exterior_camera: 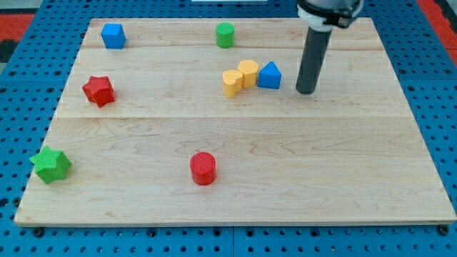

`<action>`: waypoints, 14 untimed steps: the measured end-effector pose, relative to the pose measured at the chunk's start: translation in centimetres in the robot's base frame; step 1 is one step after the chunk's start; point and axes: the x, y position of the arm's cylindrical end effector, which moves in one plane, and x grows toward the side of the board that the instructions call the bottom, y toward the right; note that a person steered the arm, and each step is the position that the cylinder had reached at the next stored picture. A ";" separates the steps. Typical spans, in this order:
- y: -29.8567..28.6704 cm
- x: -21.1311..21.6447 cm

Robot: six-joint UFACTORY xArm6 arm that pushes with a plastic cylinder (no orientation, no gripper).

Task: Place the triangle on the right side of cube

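The blue triangle block (269, 76) lies right of centre in the upper half of the wooden board (235, 178), touching a yellow block (248, 73) on its left. The blue cube (113, 36) sits near the board's top left corner, far from the triangle. My tip (305, 91) rests on the board just to the right of the blue triangle, a small gap apart from it.
A second yellow block (232, 83) touches the first on its lower left. A green cylinder (225, 34) stands at the top centre. A red star (98, 91) is at the left, a green star (51, 165) at the lower left, a red cylinder (203, 168) at the bottom centre.
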 end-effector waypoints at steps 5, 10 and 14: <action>-10.9 -8.1; -29.5 -17.8; -12.6 -20.5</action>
